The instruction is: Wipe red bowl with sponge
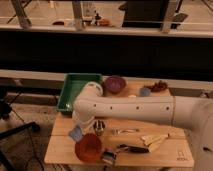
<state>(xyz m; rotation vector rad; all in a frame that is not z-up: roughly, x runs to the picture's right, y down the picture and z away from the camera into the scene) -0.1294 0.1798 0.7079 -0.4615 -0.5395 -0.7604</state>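
- The red bowl (88, 147) sat near the front left edge of the wooden bench (165, 152), open side up and in plain sight.
- The sponge (76, 133), a small light-blue block, was just above and to the left of the bowl's rim, at the tip of the arm (130, 107).
- The gripper (78, 130) hung at that same spot, low over the bench beside the bowl. The sponge appeared to be carried by it, but I cannot tell how the jaws stood, since the arm's bulk covered them.
- Whether the sponge touched the bowl's rim or sat just clear of it could not be made out.
- Other things lay on the bench: a purple bowl (115, 84) at the back, a green tray (70, 90) at the back left, a small metal cup (99, 127) just behind the red bowl, and a bunch of yellow bananas toward the right.
- By my reading, the step in hand was the wipe itself, or the moment between strokes, with the sponge at the bowl's edge.
- The next move would call for bringing the sponge down and right into the bowl's hollow and sweeping it around, pressing lightly so the bowl does not slide off the near edge.
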